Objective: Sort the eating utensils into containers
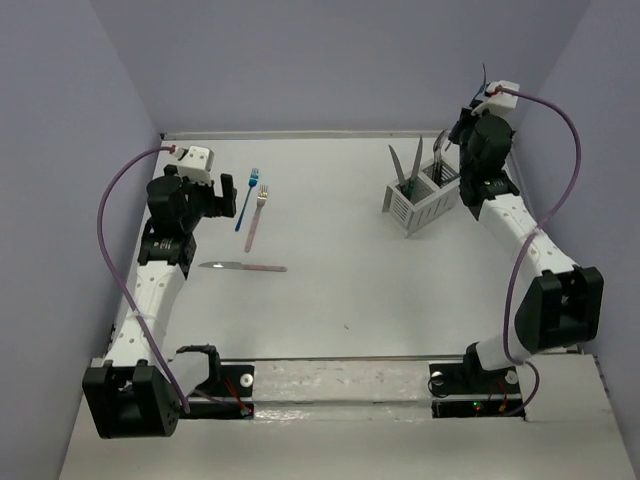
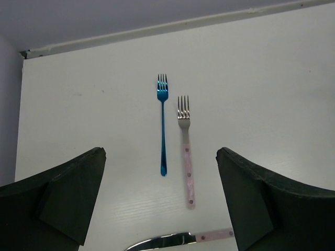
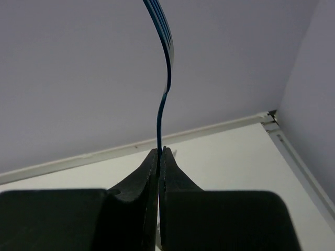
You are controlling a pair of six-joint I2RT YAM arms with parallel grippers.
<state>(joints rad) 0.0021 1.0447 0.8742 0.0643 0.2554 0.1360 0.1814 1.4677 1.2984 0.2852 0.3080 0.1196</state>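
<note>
My left gripper (image 2: pixel 161 152) is open above the left side of the table, its fingers (image 2: pixel 73 193) apart with nothing between them. Under it lie a blue fork (image 2: pixel 163 125), a pink-handled fork (image 2: pixel 186 157) and a pink-handled knife (image 2: pixel 180 240); these show in the top view as the blue fork (image 1: pixel 247 198), pink fork (image 1: pixel 256 220) and knife (image 1: pixel 243 266). My right gripper (image 3: pixel 162 150) is shut on a dark blue fork (image 3: pixel 163 68), tines up. It hangs raised near the white caddy (image 1: pixel 408 212), which holds several utensils (image 1: pixel 415 165).
The back wall and its table edge (image 1: pixel 300 134) run behind the forks. The right wall stands close to my right arm (image 1: pixel 530 240). Both arm bases (image 1: pixel 340 385) sit at the near edge.
</note>
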